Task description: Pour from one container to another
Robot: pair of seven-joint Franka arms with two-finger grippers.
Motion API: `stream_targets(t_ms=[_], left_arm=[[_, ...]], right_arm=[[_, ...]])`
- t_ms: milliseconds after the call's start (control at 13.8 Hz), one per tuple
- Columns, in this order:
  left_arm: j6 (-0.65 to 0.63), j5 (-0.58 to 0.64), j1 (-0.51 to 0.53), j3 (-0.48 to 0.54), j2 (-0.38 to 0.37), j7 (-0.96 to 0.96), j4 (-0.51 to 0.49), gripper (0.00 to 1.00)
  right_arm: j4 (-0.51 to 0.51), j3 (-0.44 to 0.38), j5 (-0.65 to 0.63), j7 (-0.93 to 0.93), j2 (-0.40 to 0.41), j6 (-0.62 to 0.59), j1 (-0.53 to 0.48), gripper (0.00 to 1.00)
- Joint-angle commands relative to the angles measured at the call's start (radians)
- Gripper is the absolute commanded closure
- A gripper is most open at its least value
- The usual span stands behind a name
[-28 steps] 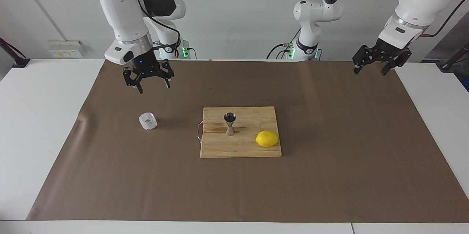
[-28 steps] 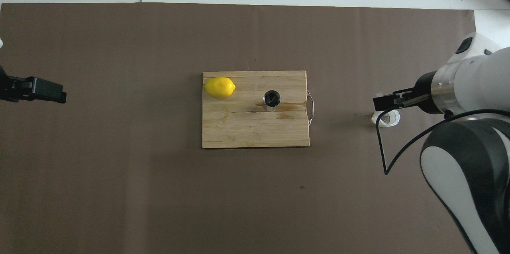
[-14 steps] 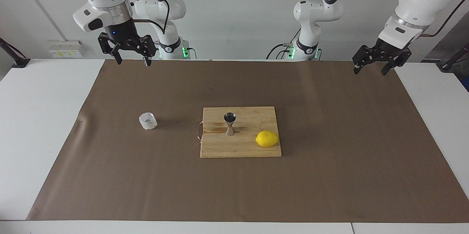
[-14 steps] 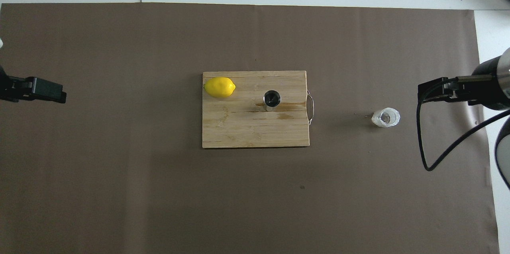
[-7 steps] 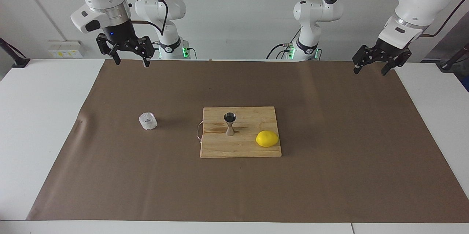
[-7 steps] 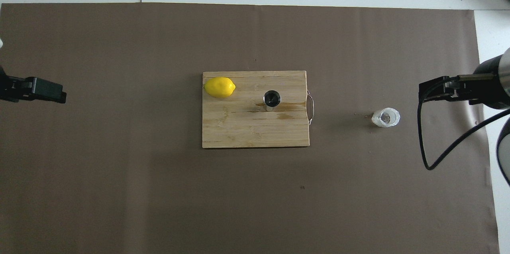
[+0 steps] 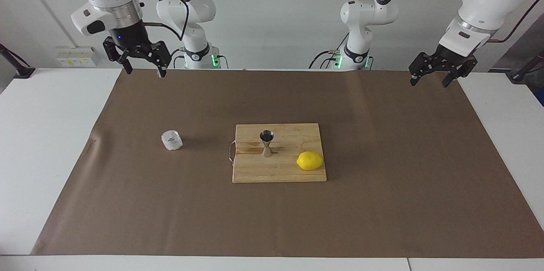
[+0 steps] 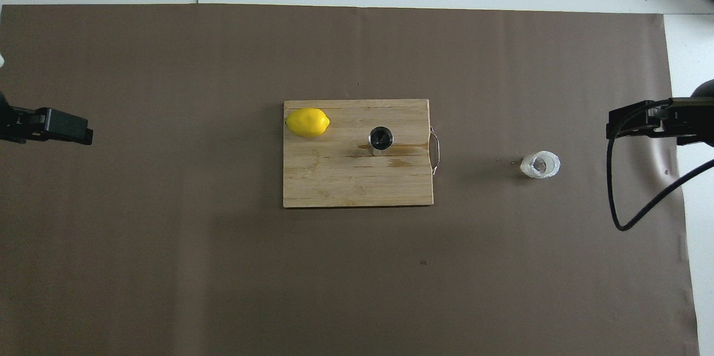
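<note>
1. Brown paper mat covers the tabletop; a wooden cutting board lies on it.
2. Right end effector and left end effector hang wide open, empty, above the mat's robot-side corners.
3. Yellow lemon and hourglass steel jigger sit on the board.
4. Squat clear glass tumbler stands on the mat toward the right arm's end.

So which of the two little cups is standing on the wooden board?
The shiny steel jigger, shaped like an hourglass. It stands on the cutting board near the lemon. The glass tumbler sits off the board on the brown mat.
</note>
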Motion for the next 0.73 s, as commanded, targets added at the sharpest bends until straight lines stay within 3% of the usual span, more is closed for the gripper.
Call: stream_targets(t_ms=[0, 652], left_arm=[[-0.008, -0.005, 0.005, 0.000, -0.018, 0.006, -0.017, 0.00], [-0.008, -0.005, 0.005, 0.000, -0.018, 0.006, -0.017, 0.00]], right_arm=[[0.012, -0.009, -0.003, 0.013, 0.005, -0.026, 0.009, 0.00], [-0.022, -0.006, 0.001, -0.016, -0.007, -0.031, 0.009, 0.00]])
